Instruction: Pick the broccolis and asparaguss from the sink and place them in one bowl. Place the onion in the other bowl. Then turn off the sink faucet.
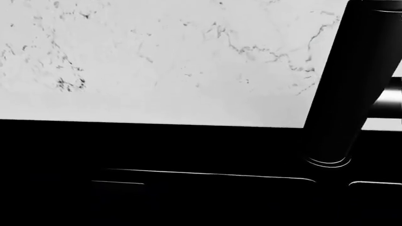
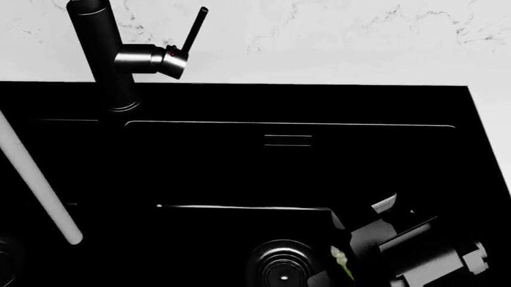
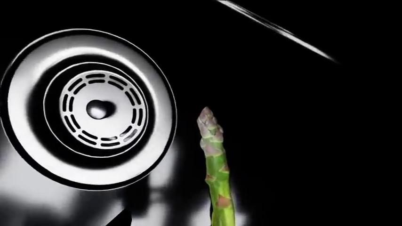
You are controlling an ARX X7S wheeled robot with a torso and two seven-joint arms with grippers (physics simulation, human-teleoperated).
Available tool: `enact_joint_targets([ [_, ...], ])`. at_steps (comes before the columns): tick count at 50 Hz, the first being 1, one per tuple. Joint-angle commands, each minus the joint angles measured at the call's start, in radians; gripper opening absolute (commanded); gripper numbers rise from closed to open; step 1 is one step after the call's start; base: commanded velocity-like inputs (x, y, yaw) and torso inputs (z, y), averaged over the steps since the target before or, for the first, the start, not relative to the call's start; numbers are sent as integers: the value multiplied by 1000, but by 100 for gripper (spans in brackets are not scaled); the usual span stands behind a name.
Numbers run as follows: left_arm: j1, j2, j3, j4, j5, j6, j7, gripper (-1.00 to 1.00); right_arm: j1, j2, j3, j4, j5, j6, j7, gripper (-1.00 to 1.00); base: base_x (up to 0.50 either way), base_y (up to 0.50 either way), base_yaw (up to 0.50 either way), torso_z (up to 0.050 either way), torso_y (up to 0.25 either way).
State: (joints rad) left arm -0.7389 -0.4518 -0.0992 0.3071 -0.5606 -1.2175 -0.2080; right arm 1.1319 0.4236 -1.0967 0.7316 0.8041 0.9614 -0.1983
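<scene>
Right wrist view shows an asparagus spear (image 3: 215, 179) beside the drain (image 3: 94, 109); I'd straddle its stalk squarely, though my jaws' state I cannot tell.

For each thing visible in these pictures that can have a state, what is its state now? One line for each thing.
sink faucet: upright, with no water seen running from it into the sink, so it seems off.
lever: raised, tilted up from the side joint.
asparagus: in the sink beside the drain.
drain: uncovered, nothing on it.
right gripper: low in the basin by the asparagus; open or shut cannot be told.
</scene>
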Motion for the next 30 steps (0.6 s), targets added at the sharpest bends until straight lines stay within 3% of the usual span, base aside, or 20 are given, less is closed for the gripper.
enact_joint_targets([
  [1,-6,2,-9,-2,-6,-1,-6,100,10,-3,2,11,0,4,-1,100,0,0,0,9,-143],
  [14,9,2,-11,-3,-12,8,-3,100,5,9,22,-3,13,3,20,100,0,0,0,8,-119],
  [15,8,2,-12,-4,-12,8,-4,100,4,9,26,-4,14,1,23,-100,0,0,0,0,0],
  [30,4,4,-25,-2,-30,-15,-11,100,25,17,42,-31,23,13,49,-100,0,0,0,0,0],
])
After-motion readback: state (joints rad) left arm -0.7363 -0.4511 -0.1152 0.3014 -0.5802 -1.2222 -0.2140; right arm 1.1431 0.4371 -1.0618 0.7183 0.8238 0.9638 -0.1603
